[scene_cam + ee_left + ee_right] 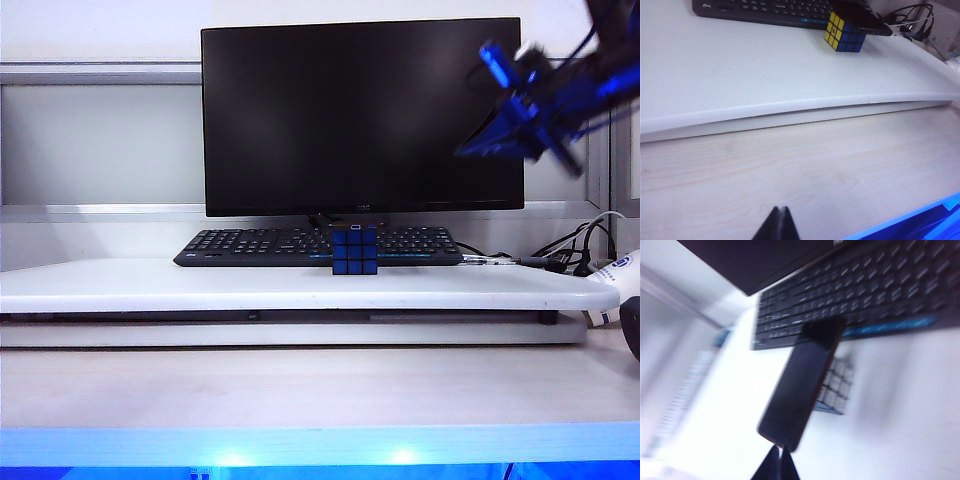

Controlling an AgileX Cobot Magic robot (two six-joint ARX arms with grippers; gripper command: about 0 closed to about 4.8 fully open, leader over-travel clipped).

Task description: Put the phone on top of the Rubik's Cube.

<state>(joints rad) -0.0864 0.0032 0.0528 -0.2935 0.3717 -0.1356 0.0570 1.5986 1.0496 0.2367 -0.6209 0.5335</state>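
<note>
Black right gripper (780,460) closed, empty, raised above phone (801,380); phone flat atop Rubik's Cube (844,35), before keyboard (310,245). Left gripper (777,226) closed, low over wooden table (805,165).

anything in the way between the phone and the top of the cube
Nothing visible: the phone already lies across the top of the Rubik's Cube. The right tool is shut and empty, high above it. The left tool is shut, low over the near wooden table.
</note>
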